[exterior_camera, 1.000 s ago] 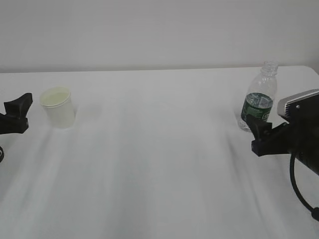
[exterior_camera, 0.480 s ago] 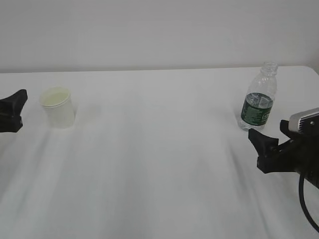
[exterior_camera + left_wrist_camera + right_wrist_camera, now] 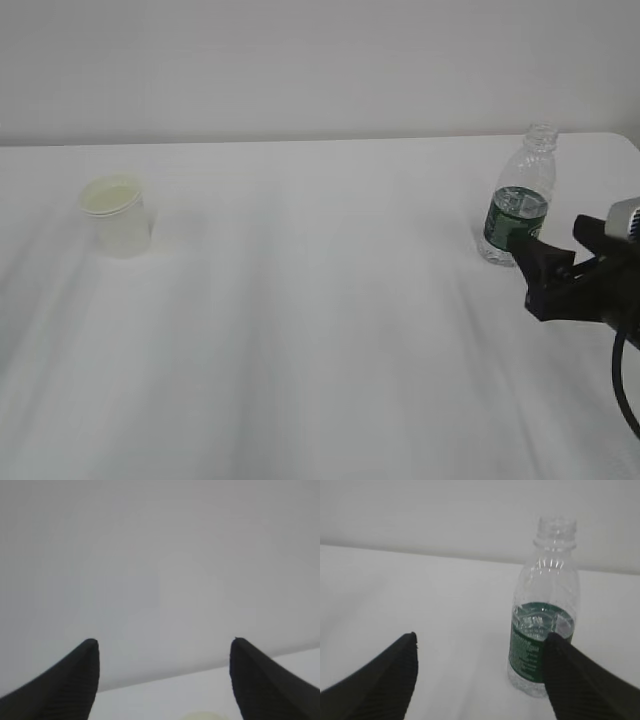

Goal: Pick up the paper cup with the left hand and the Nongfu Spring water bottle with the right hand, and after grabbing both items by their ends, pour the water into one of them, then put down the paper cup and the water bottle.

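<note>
Now the right pincer (image 3: 560, 262) has its jaws wide apart with nothing in them, and the Nongfu Spring water bottle (image 3: 518, 200) stands upright just ahead of it, so a careless bump could tip the open-topped bottle over. The left pincer (image 3: 162, 650) is wide apart and empty too, with the paper cup (image 3: 116, 214) just below its tips. The bottle looks almost empty, and the cup seems to hold the water (image 3: 112, 198).

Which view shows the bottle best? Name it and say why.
The right wrist view: the bottle is large in the frame, upright and capless, with its green label legible, just beyond the open right gripper. The exterior view shows it small, at the table's right. The left wrist view does not show it.
</note>
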Tool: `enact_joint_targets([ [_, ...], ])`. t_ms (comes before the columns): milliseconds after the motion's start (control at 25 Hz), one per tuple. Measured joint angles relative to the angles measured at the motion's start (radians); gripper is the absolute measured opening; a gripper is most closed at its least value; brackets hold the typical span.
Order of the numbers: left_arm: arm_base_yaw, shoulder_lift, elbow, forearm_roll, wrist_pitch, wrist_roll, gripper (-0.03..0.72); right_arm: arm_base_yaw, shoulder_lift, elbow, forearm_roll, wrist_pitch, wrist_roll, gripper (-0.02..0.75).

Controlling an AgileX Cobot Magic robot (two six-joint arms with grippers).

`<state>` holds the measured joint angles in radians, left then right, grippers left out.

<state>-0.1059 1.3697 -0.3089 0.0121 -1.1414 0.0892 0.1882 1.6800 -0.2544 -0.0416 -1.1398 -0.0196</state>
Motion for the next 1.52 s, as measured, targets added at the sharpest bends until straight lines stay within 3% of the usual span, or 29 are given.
enact_joint_targets([
  [400, 0.000, -0.200, 0.002, 0.000, 0.118, 0.000, 0.566, 0.000, -0.191, -0.075, 0.002, 0.199, 0.002, 0.589],
  [880, 0.000, -0.445, -0.103, -0.001, 0.442, 0.002, 0.564, 0.000, -0.396, -0.148, 0.008, 0.444, 0.001, 0.588],
  [1520, 0.000, -0.753, -0.107, -0.012, 0.795, 0.002, 0.557, 0.000, -0.696, -0.200, 0.010, 0.802, -0.027, 0.587],
])
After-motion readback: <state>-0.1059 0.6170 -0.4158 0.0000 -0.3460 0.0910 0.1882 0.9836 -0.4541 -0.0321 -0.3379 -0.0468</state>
